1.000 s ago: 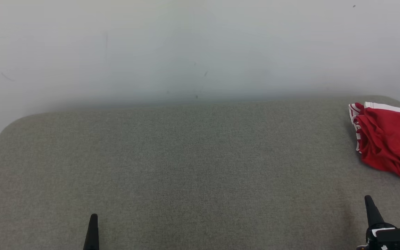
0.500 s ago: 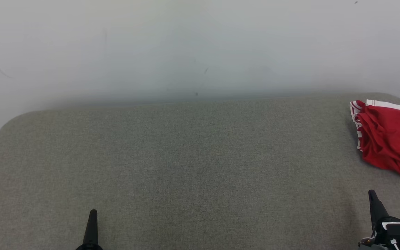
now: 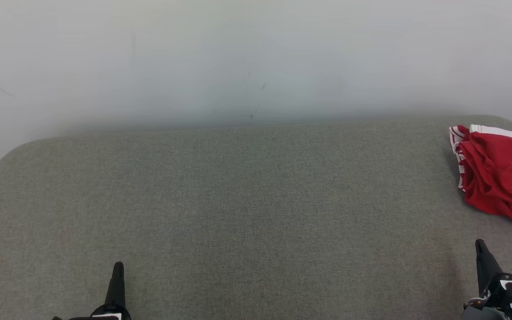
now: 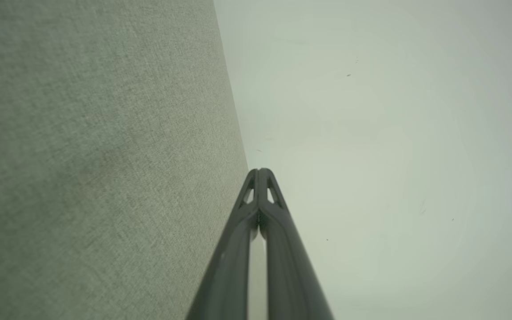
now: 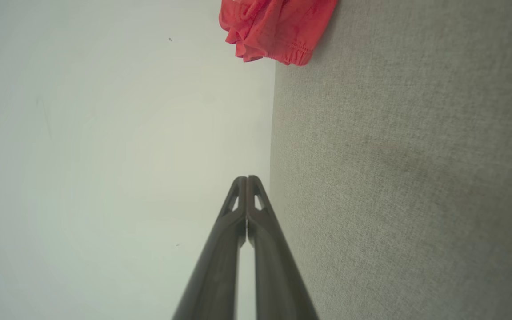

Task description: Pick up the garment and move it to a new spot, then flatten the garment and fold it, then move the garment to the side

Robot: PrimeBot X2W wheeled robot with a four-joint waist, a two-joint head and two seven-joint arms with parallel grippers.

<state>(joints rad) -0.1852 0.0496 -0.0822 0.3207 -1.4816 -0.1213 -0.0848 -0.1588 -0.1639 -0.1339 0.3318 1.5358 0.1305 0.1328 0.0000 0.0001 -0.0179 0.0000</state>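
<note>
We see the garment [image 3: 498, 178] at the far right corner of the grey tabletop [image 3: 238, 200], close to the wall [image 3: 238, 53]; it is red with white trim, creased and bunched rather than flat, and the head view's right edge cuts it off. Both pincers sit low at the near edge, well apart from it; the left pincer [image 3: 118, 266] is closed on nothing, and the right pincer [image 3: 479, 243] is closed on nothing too, being the nearer of the two to the cloth. This layout fits two stages in our judgement: a heap waiting to be lifted, or a loose fold already set aside; we cannot settle which.

The risks come from the corner; the garment lies near two edges of the tabletop, so any push or drag toward the right or the wall could tip it off. A pinch on one layer alone would likely pull the bundle open instead of carrying it whole. Fingers pressed together cannot take cloth and would merely shove it. The hidden right part also leaves its true extent uncertain.

The right wrist view shows the garment [image 5: 278, 26] from the side, with a gathered hem the head view does not give, and its own tips [image 5: 247, 178] meeting; the head view alone gives the white band. The left wrist view shows its tips [image 4: 259, 171] touching, beside bare cloth and wall.
</note>
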